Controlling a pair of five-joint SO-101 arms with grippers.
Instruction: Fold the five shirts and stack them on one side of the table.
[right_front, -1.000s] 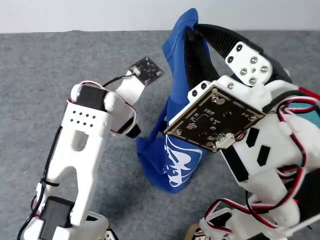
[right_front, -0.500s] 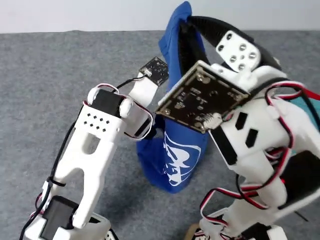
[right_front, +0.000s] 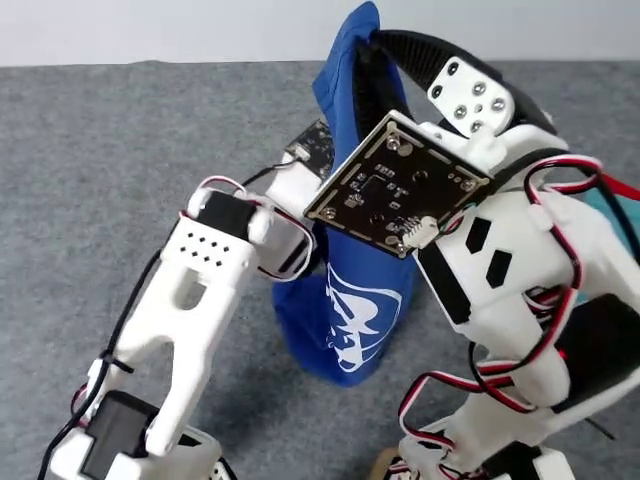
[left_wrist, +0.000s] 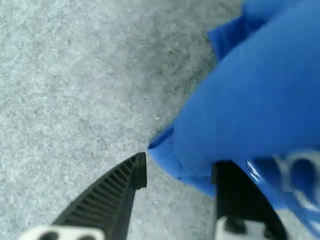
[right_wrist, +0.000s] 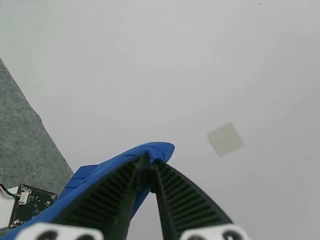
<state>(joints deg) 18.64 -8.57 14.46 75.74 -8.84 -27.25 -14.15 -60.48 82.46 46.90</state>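
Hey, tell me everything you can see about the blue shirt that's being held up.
The blue shirt is soft, bright blue fabric with a white print low on its front. It is not folded and hangs bunched in a tall, loose column. The right gripper pinches its top edge with jaws shut, holding it above the grey table. The shirt's bottom end appears to rest on that surface. The left gripper sits at a lower fold, jaws open either side of it, one jaw partly under the cloth.

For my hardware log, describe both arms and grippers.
The left arm and right arm have white shells with black servo blocks, looped red, black and white cables, and a bare dark circuit board at the wrist. Gripper fingers are black and ribbed.
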